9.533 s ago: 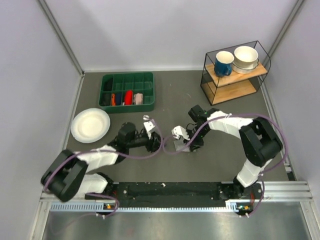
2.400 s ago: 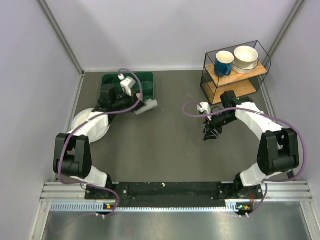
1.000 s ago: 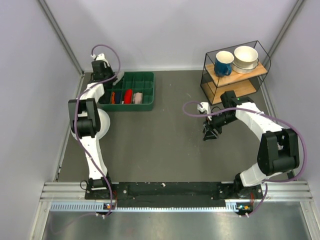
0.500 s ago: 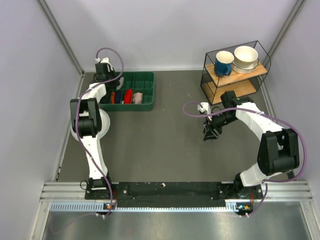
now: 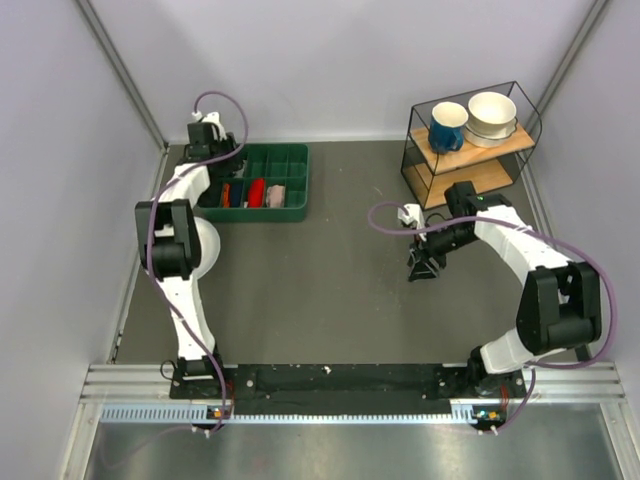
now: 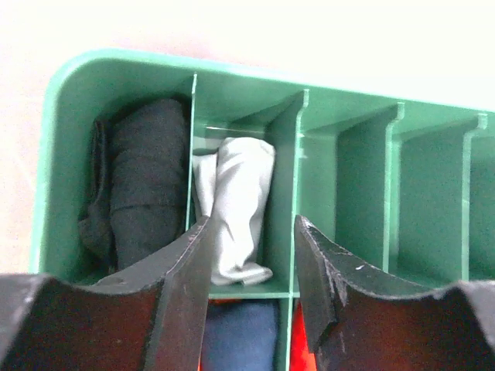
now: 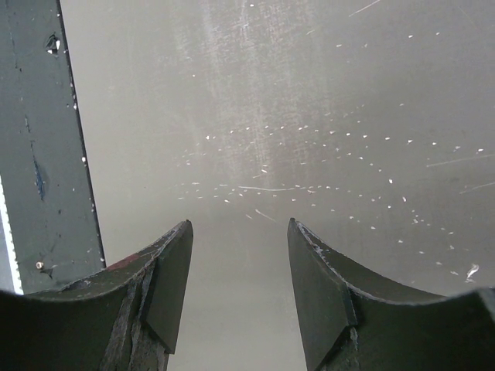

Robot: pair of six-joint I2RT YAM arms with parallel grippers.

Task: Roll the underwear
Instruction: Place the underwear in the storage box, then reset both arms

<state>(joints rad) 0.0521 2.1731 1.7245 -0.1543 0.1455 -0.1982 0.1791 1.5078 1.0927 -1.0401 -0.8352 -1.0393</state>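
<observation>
1. Underwear (image 6: 236, 193) lies rolled in a slot of the tray (image 6: 116, 66), right under the left gripper (image 6: 253, 228), whose fingers stand parted and hold nothing.
2. One finger overlaps the roll's near end; touching or clear of it, I cannot tell.
3. Next slot over: a dark roll (image 6: 143, 178), snug in the corner.
4. Right gripper (image 7: 240, 232) hangs over the table (image 7: 271, 116), well apart, fingers apart and empty.
5. Watch out: a fingertip snagging the cloth on the lift could drag it out and unroll it.
</observation>
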